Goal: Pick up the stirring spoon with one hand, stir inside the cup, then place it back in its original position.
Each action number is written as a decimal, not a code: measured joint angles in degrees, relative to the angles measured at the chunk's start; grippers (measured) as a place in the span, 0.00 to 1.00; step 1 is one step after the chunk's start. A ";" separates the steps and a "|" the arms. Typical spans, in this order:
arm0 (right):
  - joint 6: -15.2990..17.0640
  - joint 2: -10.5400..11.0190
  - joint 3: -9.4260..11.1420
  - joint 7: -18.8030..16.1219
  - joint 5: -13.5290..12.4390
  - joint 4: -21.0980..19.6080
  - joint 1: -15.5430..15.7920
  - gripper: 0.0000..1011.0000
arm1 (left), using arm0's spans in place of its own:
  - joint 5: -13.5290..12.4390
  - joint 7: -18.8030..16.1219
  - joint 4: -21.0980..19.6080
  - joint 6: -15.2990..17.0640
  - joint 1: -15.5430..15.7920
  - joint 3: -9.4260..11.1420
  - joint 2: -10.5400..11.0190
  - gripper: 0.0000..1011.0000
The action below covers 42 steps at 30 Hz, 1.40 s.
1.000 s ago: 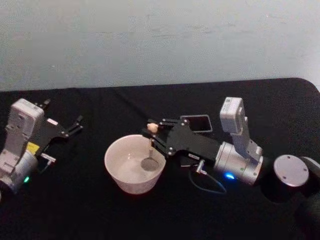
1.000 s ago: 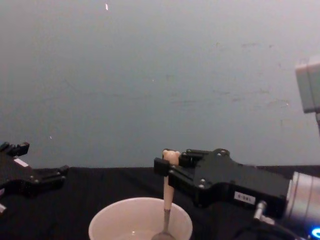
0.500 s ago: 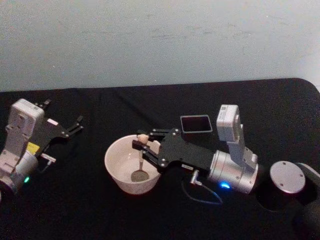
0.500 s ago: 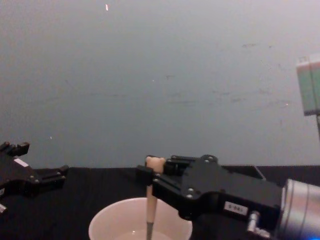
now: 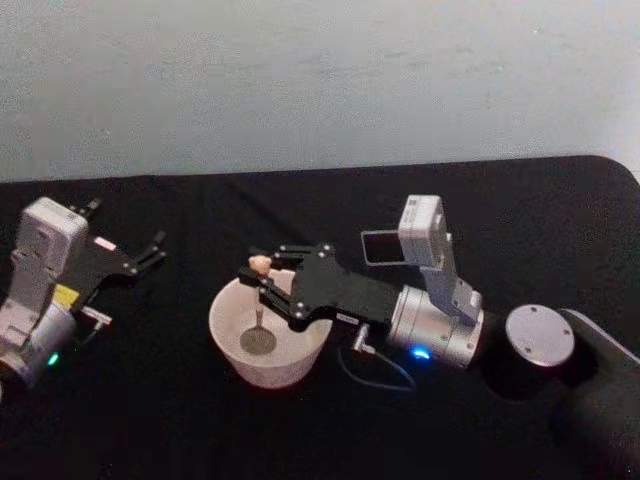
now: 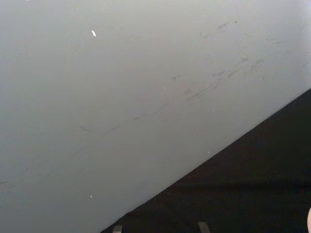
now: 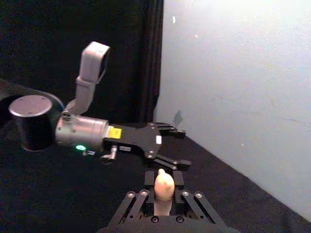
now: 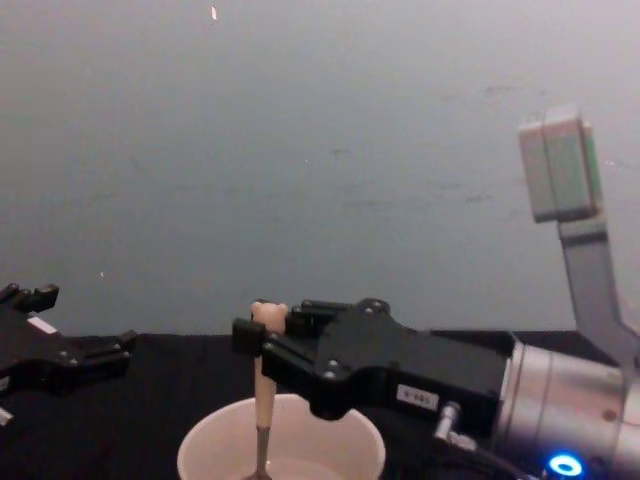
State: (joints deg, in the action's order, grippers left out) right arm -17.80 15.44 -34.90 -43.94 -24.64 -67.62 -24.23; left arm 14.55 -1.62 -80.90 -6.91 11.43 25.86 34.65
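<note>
The right gripper (image 5: 258, 272) reaches out over the cup (image 5: 222, 335), its fingers closed tight on the stirring spoon (image 5: 259, 312) just under the little bear head. From that grip the stick hangs straight down, and its round end sits low inside the cup, directly beneath the fingertips. In the chest view the same gripper (image 8: 262, 332) holds the spoon (image 8: 263, 395) upright, above the cup's rim (image 8: 345, 430). A dark square holder (image 5: 376, 246) stands behind this gripper's wrist, partly hidden by the wrist camera.

The left gripper (image 5: 126, 228) rests well off to the cup's far side, fingers spread wide and holding nothing. Seen from the right wrist, it (image 7: 178, 148) lies beyond the bear head (image 7: 164, 186).

Everything sits on a table (image 5: 170, 430) covered in black cloth. Behind it rises a pale grey-blue wall (image 5: 300, 80), lightly scuffed and scratched. A dark curtain (image 7: 146, 53) hangs at the wall's end.
</note>
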 joint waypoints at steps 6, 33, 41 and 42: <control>-0.95 -1.27 0.34 0.72 0.59 2.75 -1.81 0.21 | 0.00 0.00 0.00 0.00 0.00 0.00 0.00 0.99; 3.46 3.31 3.09 2.95 1.19 -2.43 1.11 0.21 | 0.00 0.00 0.00 0.00 0.00 0.00 0.00 0.99; 5.94 4.99 3.07 2.57 -0.69 -6.11 3.34 0.21 | 0.00 0.00 0.00 0.00 0.00 0.00 0.00 0.99; 6.06 5.03 2.94 2.46 -0.81 -6.33 3.46 0.21 | 0.00 0.00 0.00 0.00 0.00 0.00 0.00 0.99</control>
State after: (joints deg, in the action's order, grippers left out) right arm -11.74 20.47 -31.96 -41.47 -25.45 -73.95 -20.77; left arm 14.55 -1.62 -80.90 -6.91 11.43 25.86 34.65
